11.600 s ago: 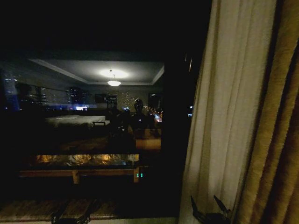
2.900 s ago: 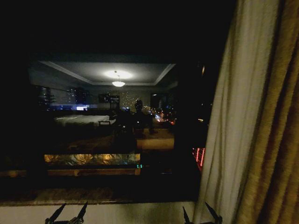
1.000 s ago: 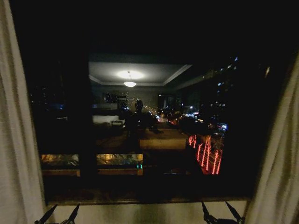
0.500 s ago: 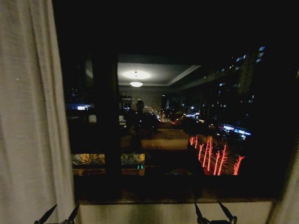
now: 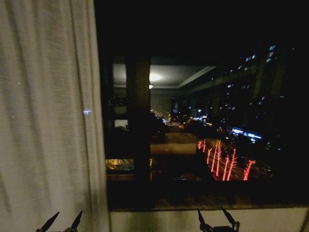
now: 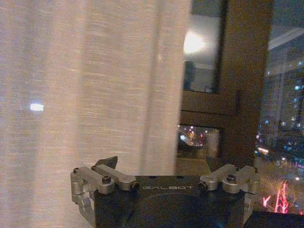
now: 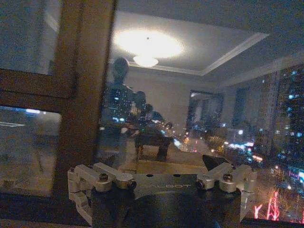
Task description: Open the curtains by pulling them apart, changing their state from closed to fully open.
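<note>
A sheer off-white curtain panel (image 5: 48, 121) with vertical pleats hangs at the left of the head view, its inner edge against the dark window. In the left wrist view the same curtain panel (image 6: 85, 85) stands close ahead of the left gripper, not touching it. My left gripper (image 5: 65, 221) sits low at the bottom edge, just in front of the panel's lower part, fingers spread open and holding nothing. My right gripper (image 5: 215, 218) is also low, before the bare window, open and holding nothing.
A dark brown window post (image 5: 140, 121) stands just right of the curtain's edge. A stone sill (image 5: 203, 200) runs above a white wall strip (image 5: 154, 222). The glass (image 5: 217, 96) reflects a lit room and shows city lights.
The near part of the head picture has shifted: the camera moved left, so the left curtain panel now takes more of the view. Both grippers stay low and open.
</note>
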